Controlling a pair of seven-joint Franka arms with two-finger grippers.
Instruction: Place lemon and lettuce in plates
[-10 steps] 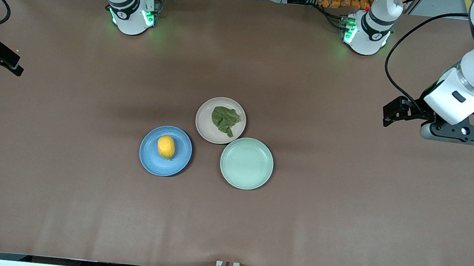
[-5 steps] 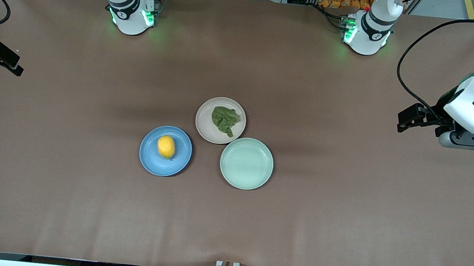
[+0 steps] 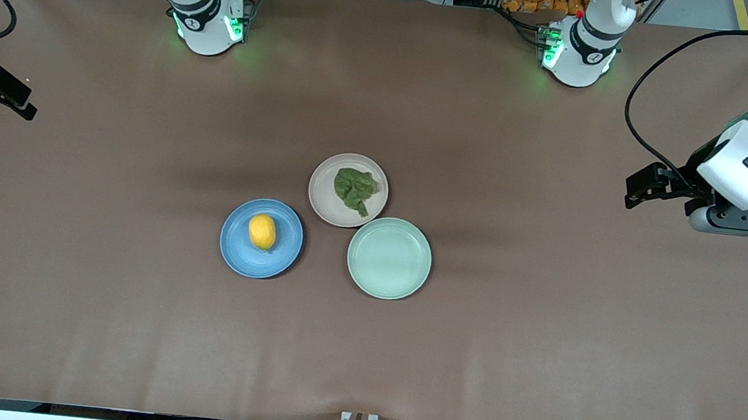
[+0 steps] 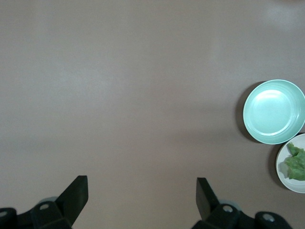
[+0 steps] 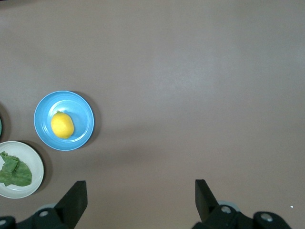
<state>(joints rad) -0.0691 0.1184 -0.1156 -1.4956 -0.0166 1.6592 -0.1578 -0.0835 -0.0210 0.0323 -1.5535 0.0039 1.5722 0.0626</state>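
Both task things already in plates near the middle of the table (image 3: 538, 363): lemon (image 3: 262, 231) lying in the blue plate (image 3: 236, 251), lettuce (image 3: 354, 189) in the beige plate (image 3: 323, 202), the mint-green plate (image 3: 389, 258) empty just beside both. Blue plate toward the right arm's end, slightly nearer to the front camera than the beige one; long axis of the lemon running roughly from the robots' edge toward the camera edge. No coming move really needed, by the look of it; task judged complete. Left gripper (image 4: 142, 193) up over bare cloth close to the left arm's end of the table, well apart from the plates, fingers spread wide and holding nothing. Right gripper (image 5: 141, 195) likewise wide open and empty, over bare table toward the right arm's end; in the front view only a dark piece at the table's edge visible, probably part of it. If any correction wanted, lemon lying toward the right gripper, lettuce about between the two arms, perhaps a little closer to the left.
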